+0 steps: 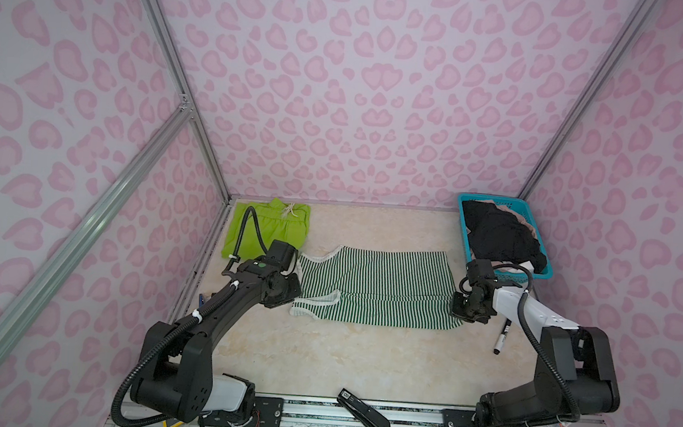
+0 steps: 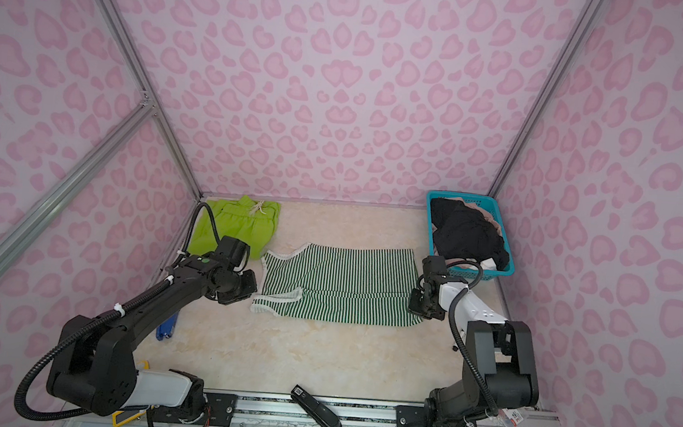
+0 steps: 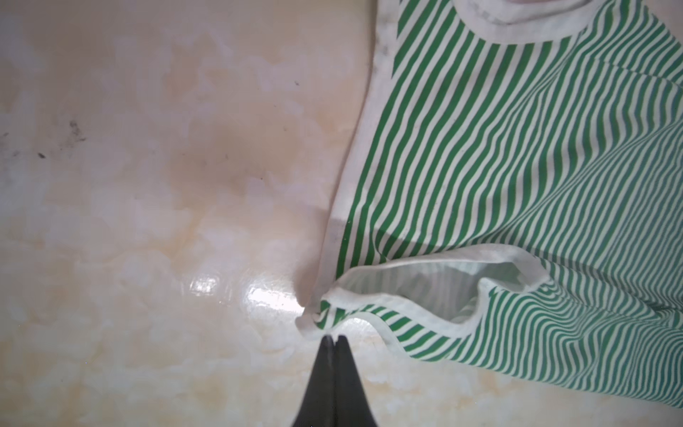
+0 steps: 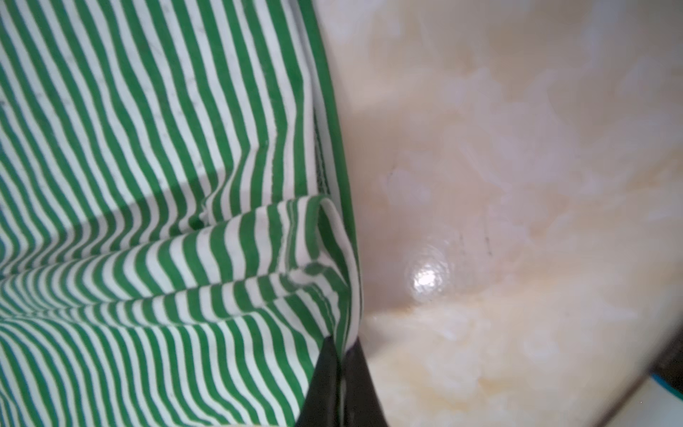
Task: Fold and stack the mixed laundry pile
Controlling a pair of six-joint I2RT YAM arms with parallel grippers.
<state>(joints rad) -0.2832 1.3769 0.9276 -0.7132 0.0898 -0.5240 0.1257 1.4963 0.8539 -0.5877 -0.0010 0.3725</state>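
A green-and-white striped top (image 1: 375,286) (image 2: 338,283) lies spread across the middle of the table, its near part folded over. My left gripper (image 3: 334,337) (image 1: 293,291) is shut at the strap end (image 3: 318,321), which bunches to a point at the very fingertips. My right gripper (image 4: 342,345) (image 1: 455,305) is shut on the hem corner (image 4: 332,281), with fabric running in between its fingers. Lime-green shorts (image 1: 272,225) (image 2: 243,223) lie folded at the back left. Black clothes (image 1: 500,235) (image 2: 463,232) and beige-pink clothes (image 1: 515,213) fill the basket.
The teal lattice basket (image 1: 538,236) (image 2: 501,233) stands at the back right corner. A black marker (image 1: 503,335) lies under the right arm. A black stapler (image 1: 363,412) rests on the front rail. A blue object (image 2: 167,326) lies by the left wall.
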